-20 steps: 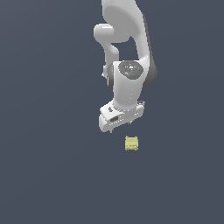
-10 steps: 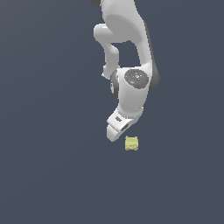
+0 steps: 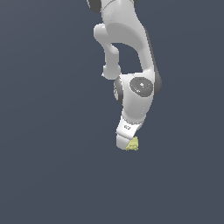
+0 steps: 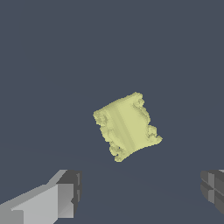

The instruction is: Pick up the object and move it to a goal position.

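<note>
The object (image 3: 133, 144) is a small pale yellow-green lumpy block lying on the dark grey floor. In the exterior view my white gripper (image 3: 125, 141) hangs low right over it and hides part of it. In the wrist view the block (image 4: 127, 126) lies flat below the camera, and my gripper (image 4: 140, 197) is open, with one finger (image 4: 52, 201) and the other finger (image 4: 214, 188) set wide apart. The block is between the lines of the fingers but apart from both. Nothing is held.
The floor (image 3: 52, 175) is a plain dark grey surface all around. The white arm (image 3: 127, 52) rises above the gripper toward the top of the exterior view.
The arm has come down and turned its wrist. The gripper moved toward the exterior view's right and lower, from beside the block to right over it. The block has not moved.
</note>
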`<action>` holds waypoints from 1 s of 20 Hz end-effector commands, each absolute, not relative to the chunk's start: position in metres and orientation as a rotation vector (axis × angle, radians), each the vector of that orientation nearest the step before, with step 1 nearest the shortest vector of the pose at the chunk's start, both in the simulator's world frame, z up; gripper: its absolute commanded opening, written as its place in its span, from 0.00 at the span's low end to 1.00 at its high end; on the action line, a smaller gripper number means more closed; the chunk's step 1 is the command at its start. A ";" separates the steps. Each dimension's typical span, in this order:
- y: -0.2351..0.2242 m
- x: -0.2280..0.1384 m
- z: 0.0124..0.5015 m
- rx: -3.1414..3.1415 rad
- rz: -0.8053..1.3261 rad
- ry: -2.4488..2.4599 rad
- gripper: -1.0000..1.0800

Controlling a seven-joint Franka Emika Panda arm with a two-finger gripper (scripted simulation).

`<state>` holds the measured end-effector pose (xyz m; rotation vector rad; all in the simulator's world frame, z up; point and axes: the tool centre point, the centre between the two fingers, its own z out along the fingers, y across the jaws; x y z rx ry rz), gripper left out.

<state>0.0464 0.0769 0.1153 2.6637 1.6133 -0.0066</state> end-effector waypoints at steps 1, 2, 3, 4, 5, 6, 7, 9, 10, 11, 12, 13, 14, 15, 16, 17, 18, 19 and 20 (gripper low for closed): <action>0.082 0.049 0.111 2.603 -0.008 1.717 0.96; 0.083 0.050 0.109 2.579 -0.008 1.757 0.96; 0.085 0.050 0.107 2.553 -0.008 1.796 0.96; 0.087 0.051 0.105 2.528 -0.008 1.835 0.96; 0.089 0.052 0.104 2.503 -0.008 1.871 0.96; 0.090 0.053 0.102 2.480 -0.008 1.906 0.96; 0.092 0.054 0.101 2.457 -0.007 1.937 0.96; 0.094 0.055 0.098 2.414 -0.006 1.995 0.96; 0.096 0.055 0.097 2.395 -0.006 2.020 0.96; 0.097 0.056 0.096 2.377 -0.005 2.043 0.96; 0.098 0.056 0.095 2.360 -0.004 2.065 0.96; 0.099 0.057 0.094 2.344 -0.004 2.084 0.96; 0.100 0.057 0.093 2.330 -0.003 2.101 0.96; 0.100 0.058 0.092 2.317 -0.003 2.117 0.96; 0.101 0.058 0.092 2.306 -0.002 2.130 0.96; 0.102 0.058 0.091 2.296 -0.001 2.142 0.96; 0.102 0.058 0.091 2.287 -0.001 2.152 0.96; 0.102 0.059 0.090 2.281 -0.001 2.160 0.96; 0.103 0.059 0.090 2.275 0.000 2.166 0.96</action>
